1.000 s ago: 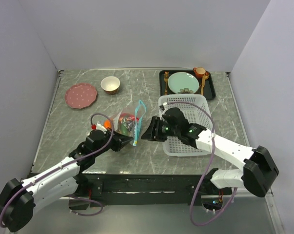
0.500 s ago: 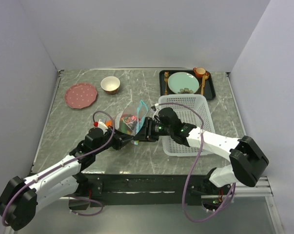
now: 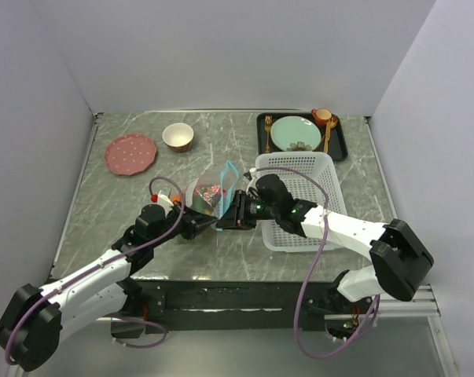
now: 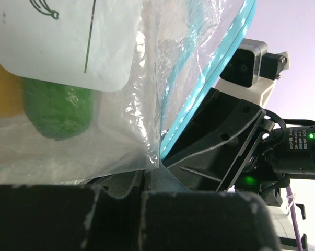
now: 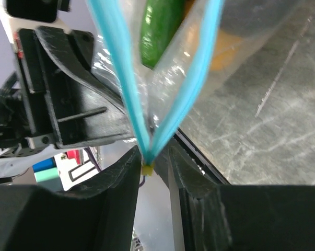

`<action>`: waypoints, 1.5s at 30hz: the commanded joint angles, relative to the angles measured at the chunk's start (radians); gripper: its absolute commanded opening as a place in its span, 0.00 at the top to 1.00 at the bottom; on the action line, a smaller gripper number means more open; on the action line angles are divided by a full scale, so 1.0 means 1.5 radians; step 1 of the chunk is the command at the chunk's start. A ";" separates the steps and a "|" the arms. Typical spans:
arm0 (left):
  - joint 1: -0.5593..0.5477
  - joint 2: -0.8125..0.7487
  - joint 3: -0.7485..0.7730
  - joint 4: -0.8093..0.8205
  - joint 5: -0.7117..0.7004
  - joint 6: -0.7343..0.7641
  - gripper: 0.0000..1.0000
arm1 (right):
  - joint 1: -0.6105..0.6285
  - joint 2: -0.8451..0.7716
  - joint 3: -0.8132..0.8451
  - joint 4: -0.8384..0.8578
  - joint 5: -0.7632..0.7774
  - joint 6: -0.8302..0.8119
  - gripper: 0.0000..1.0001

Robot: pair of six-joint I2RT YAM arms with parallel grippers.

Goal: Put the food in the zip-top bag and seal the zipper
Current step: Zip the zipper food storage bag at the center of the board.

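Observation:
The clear zip-top bag point(image 3: 207, 195) hangs lifted between my two grippers, with the food point(image 3: 211, 192) inside. My left gripper point(image 3: 203, 226) is shut on the bag's lower corner point(image 4: 147, 157). The left wrist view shows the white label point(image 4: 58, 42) and a green fruit point(image 4: 58, 110). My right gripper point(image 3: 224, 222) is at the zipper's point(image 3: 229, 179) near end. In the right wrist view the two teal strips point(image 5: 120, 78) meet in the narrow gap of my right gripper point(image 5: 154, 157); its jaws stand slightly apart. A green pepper point(image 5: 160, 26) shows through the bag.
The white mesh basket point(image 3: 325, 166) stands just right of the bag, under my right arm. A black tray point(image 3: 340, 148) with a teal plate point(image 3: 294, 132), cup and cutlery is at the back right. A pink plate point(image 3: 130, 153) and a bowl point(image 3: 178, 136) sit at the back left.
My right gripper moved slightly left and closed further at the zipper's near end. The bag stayed lifted between the grippers.

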 commanded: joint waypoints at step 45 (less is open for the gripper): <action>0.015 0.006 -0.022 0.080 0.051 -0.023 0.91 | 0.006 -0.023 0.005 0.017 0.039 0.026 0.94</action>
